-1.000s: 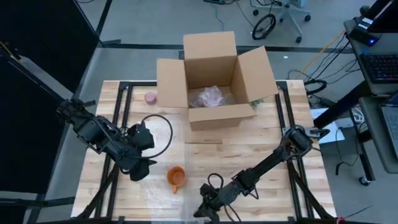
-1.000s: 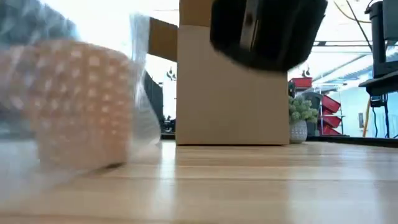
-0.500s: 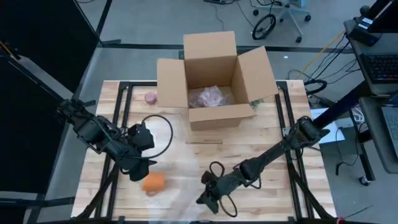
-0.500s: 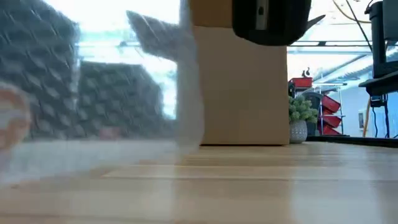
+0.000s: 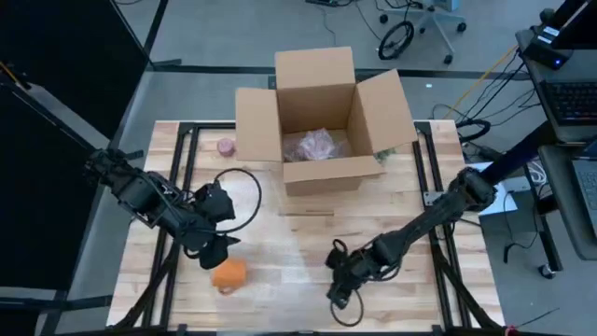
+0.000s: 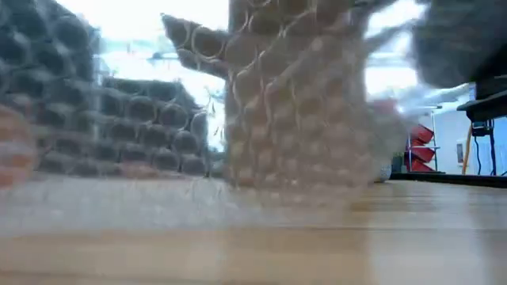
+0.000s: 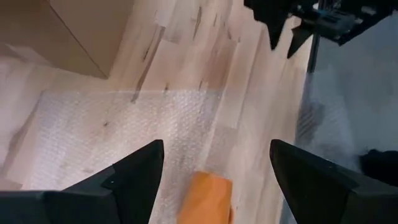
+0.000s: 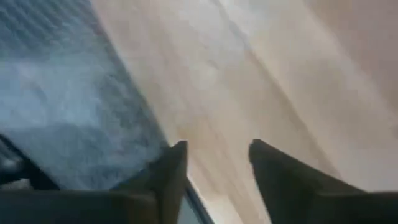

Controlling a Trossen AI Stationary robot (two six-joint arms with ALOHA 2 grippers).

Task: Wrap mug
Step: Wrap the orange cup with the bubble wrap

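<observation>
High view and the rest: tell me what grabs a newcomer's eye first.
The orange mug stands out, lying on the clear bubble wrap near the table's front left, just below the left gripper, whose fingers are spread open above it. Behind, an open cardboard box sits at the far middle of the table. In the low view, bubble wrap fills most of the picture.
</observation>
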